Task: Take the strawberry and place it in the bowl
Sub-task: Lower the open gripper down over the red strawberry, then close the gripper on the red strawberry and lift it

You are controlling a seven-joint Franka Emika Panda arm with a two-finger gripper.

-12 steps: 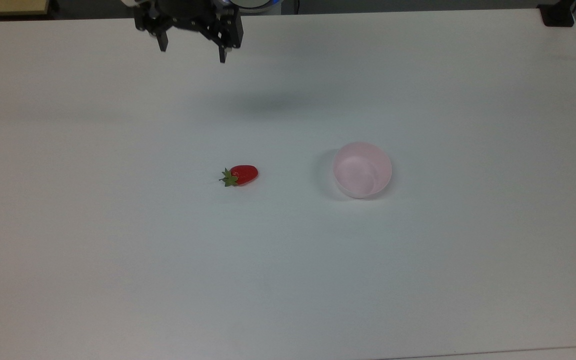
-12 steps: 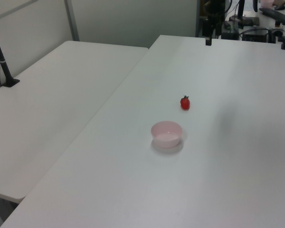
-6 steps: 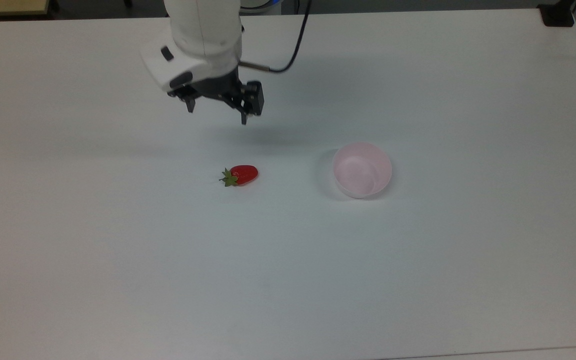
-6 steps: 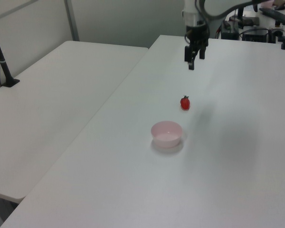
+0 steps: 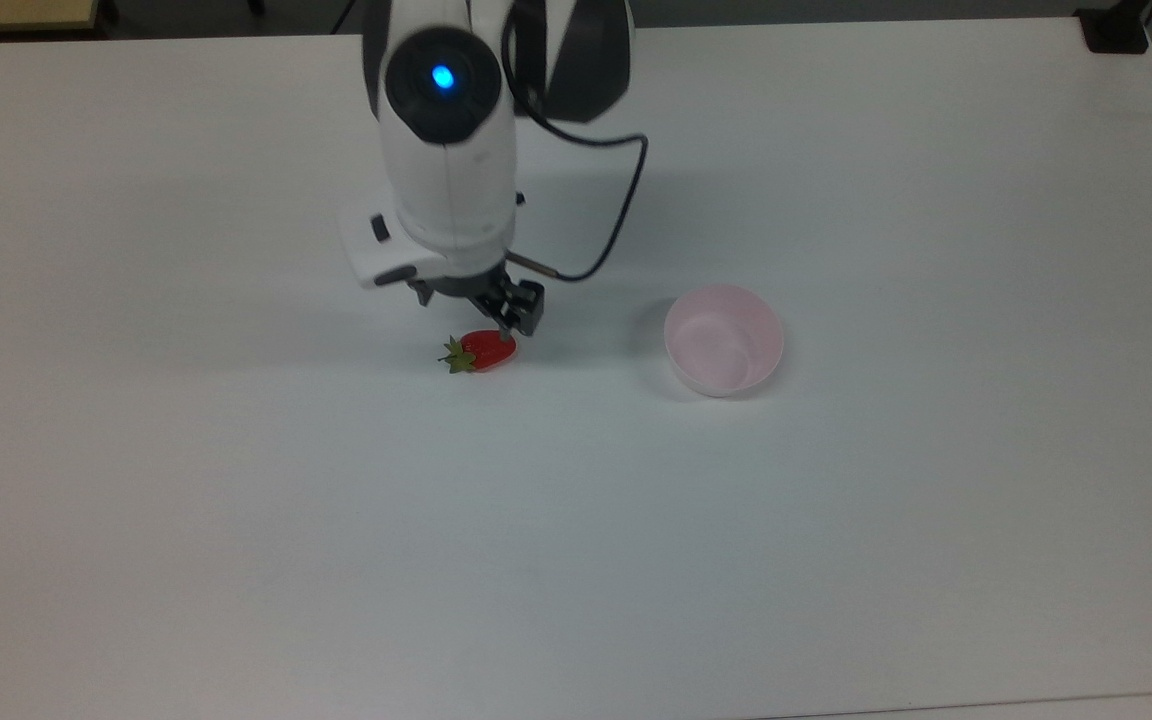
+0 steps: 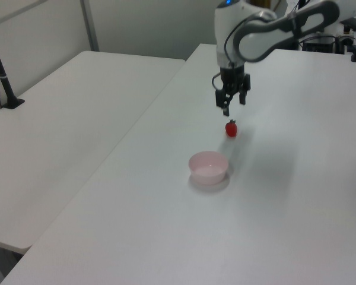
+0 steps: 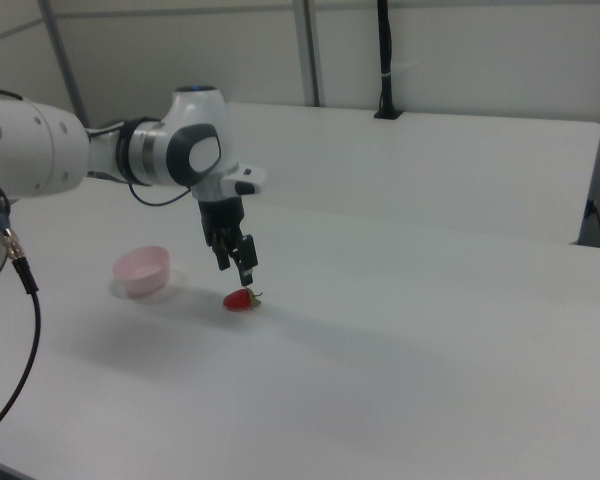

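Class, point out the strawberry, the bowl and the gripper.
strawberry [image 5: 487, 348]: top view, red body.
bowl [image 5: 724, 340]: top view, inner floor.
gripper [image 6: 232, 103]: left view, between the fingertips.

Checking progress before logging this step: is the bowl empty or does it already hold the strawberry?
Empty. The bowl shows only its bare pink inside, and the strawberry lies on the table apart from it.

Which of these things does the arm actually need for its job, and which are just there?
Needed:
- small glossy red toy strawberry
- round pale pink plastic bowl
- gripper, fingers open above the strawberry

Just there:
- white table
- black post on neighbouring table
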